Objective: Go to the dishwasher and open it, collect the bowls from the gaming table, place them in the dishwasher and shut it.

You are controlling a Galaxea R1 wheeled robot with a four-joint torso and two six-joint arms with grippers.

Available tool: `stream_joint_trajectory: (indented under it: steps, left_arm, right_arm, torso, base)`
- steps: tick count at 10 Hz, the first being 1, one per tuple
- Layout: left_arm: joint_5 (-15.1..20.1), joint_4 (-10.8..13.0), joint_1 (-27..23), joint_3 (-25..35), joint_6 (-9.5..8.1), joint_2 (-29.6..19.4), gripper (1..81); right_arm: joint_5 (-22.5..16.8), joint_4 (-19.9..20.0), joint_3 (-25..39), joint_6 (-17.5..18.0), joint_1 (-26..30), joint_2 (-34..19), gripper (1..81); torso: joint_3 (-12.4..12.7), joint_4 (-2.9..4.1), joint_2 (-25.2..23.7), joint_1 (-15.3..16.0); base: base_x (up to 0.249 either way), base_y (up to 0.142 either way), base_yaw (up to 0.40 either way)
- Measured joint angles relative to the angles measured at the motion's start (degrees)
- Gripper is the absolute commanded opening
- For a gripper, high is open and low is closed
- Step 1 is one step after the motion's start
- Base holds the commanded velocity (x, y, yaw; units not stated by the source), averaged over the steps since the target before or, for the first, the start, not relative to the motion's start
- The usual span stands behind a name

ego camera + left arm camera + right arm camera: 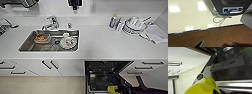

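The dishwasher point(105, 75) stands open under the white counter, its dark inside and racks showing. A yellow bowl point(112, 89) hangs at the end of my dark right arm, over the dishwasher's opening. In the right wrist view the bowl point(204, 87) is large and close, with the steel inner face of the dishwasher door point(233, 65) behind it. My right gripper point(211, 91) is shut on the bowl's rim. My left gripper point(218, 45) hangs over the floor, its two dark fingertips point(199, 44) wide apart with nothing between them. The gaming table is out of view.
A steel sink point(25, 46) holds a plate, a cup and a dish with food. A tap point(51, 23), a bottle point(113, 21), stacked dishes point(133, 25) and a cloth point(156, 33) are on the counter. White drawers point(150, 67) flank the dishwasher.
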Motion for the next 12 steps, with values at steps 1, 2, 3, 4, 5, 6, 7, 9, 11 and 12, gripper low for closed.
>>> stream_joint_trajectory:
  steps: [1,2,3,4,5,6,7,9,11,12]
  left_arm:
    - [0.0,-0.8,0.5,-0.1,0.0,0.0,81.1]
    - [-0.2,-1.0,1.2,-0.1,-0.02,0.0,81.1]
    - [-0.2,-1.1,1.5,-0.1,-0.02,0.0,81.1]
    - [0.0,-1.4,1.5,-0.1,-0.02,0.0,81.1]
    - [0.2,-1.7,1.7,-0.1,-0.02,0.0,81.1]
    - [0.1,-1.9,1.7,-0.1,-0.02,0.0,81.1]
    - [0.2,-2.2,1.6,-0.1,0.0,0.0,81.1]
    - [0.6,-5.3,1.7,-0.3,0.11,0.5,81.1]
    - [3.5,-9.1,1.7,-3.3,0.61,3.0,81.1]
    - [4.9,-10.0,2.0,-5.1,2.43,4.7,81.1]
  right_arm:
    - [-2.0,0.0,-0.7,0.9,1.8,1.9,1.0]
    - [-3.6,0.0,-1.4,1.4,3.1,3.2,1.0]
    - [-4.6,0.0,-2.4,1.8,4.3,4.6,1.0]
    - [-5.6,0.1,-3.6,2.0,5.3,6.2,1.0]
    - [-6.5,0.5,-5.4,2.1,6.4,8.1,1.0]
    - [-7.3,0.8,-7.0,2.1,7.8,9.5,1.0]
    - [-8.0,1.1,-7.7,2.2,8.7,10.2,1.0]
    - [-10.3,1.8,-8.4,2.3,8.9,11.6,81.1]
    - [-10.6,2.0,-8.4,2.3,8.8,11.3,81.1]
    - [-11.4,2.1,-8.2,2.3,8.6,10.9,81.1]
  torso:
    - [0.0,0.0,0.0,0.0]
    - [0.0,0.0,0.0,0.0]
    - [0.0,0.0,0.0,0.0]
    - [0.0,0.0,0.0,0.0]
    - [0.0,0.0,0.0,0.0]
    - [0.0,0.0,0.0,0.0]
    - [0.0,0.0,0.0,0.0]
    - [0.0,0.0,0.0,0.0]
    - [0.0,0.0,0.0,0.0]
    - [0.0,0.0,0.0,0.0]
  base:
    - [0.0,0.0,0.0]
    - [0.0,0.0,0.0]
    - [0.0,0.0,0.0]
    - [0.0,0.0,0.0]
    - [0.0,0.0,0.0]
    - [0.0,0.0,0.0]
    - [0.0,0.0,0.0]
    - [0.0,0.0,0.0]
    - [0.0,0.0,0.0]
    - [0.0,0.0,0.0]
